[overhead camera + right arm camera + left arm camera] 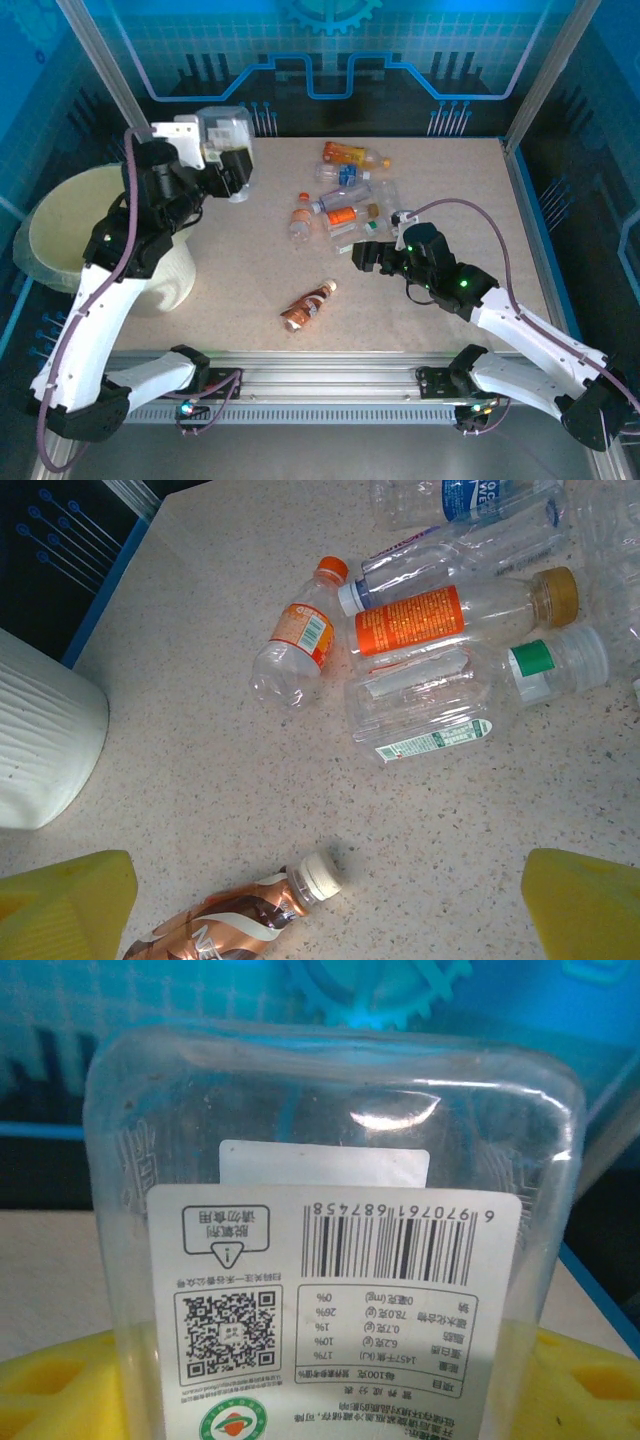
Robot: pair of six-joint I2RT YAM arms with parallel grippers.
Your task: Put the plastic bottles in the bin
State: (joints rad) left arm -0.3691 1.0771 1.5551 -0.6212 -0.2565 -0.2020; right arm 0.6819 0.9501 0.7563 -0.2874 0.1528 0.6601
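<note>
My left gripper [226, 152] is raised near the back left of the table, right of the bin's [60, 235] rim, shut on a clear square-sided plastic bottle [222, 128]. Up close in the left wrist view that bottle [330, 1160] shows a white barcode label between my yellow fingertips [60, 1390]. My right gripper [362, 255] hangs open and empty over the table's middle. A brown bottle [220, 930] with a cream cap lies just below and left of the open right gripper [325, 905]. Several more bottles [345, 195] lie clustered beyond it.
The cluster includes an orange-labelled bottle [440, 615], a small orange-capped one [295, 640], a crushed clear one [420, 700] and a green-banded one [555, 660]. The bin's ribbed white wall [40, 740] stands at the left. Aluminium frame posts [100, 60] flank the table.
</note>
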